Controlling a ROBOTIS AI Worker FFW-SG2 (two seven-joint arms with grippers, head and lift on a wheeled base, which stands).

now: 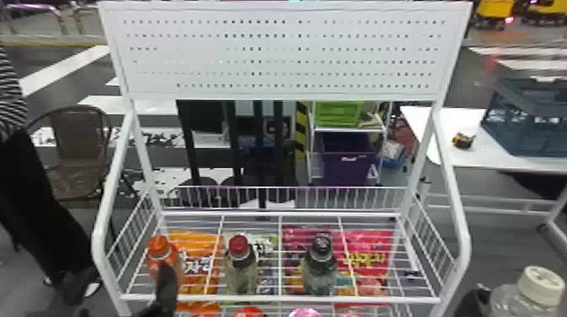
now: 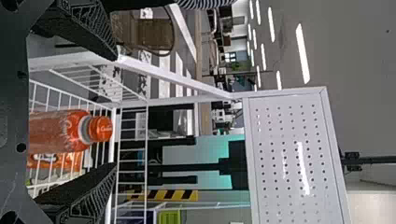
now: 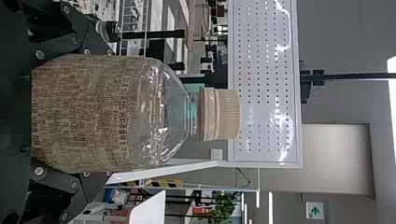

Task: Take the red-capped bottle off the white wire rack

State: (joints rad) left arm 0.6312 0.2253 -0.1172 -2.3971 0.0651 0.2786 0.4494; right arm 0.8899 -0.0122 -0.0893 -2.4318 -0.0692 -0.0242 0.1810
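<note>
The red-capped bottle [image 1: 240,265] stands on the white wire rack [image 1: 280,299], between an orange bottle [image 1: 162,253] and a black-capped one [image 1: 320,267]. In the head view my left gripper [image 1: 166,291] is at the rack's front left, one dark finger overlapping the orange bottle. My left gripper [image 2: 116,112] has its fingers spread wide in the left wrist view, with the orange bottle [image 2: 60,133] between them, apart from both. At the lower right, my right gripper [image 1: 474,303] is beside a cream-capped clear bottle [image 1: 540,286]; the right wrist view has that bottle [image 3: 107,112] clasped in my right gripper [image 3: 109,112].
Bright snack bags [image 1: 367,257] lie beneath the shelf wires. Side rails [image 1: 457,210] and a perforated back panel [image 1: 282,50] frame the rack. Behind it are a purple bin [image 1: 348,166], a brown chair [image 1: 80,156] and, at right, a white table [image 1: 447,126].
</note>
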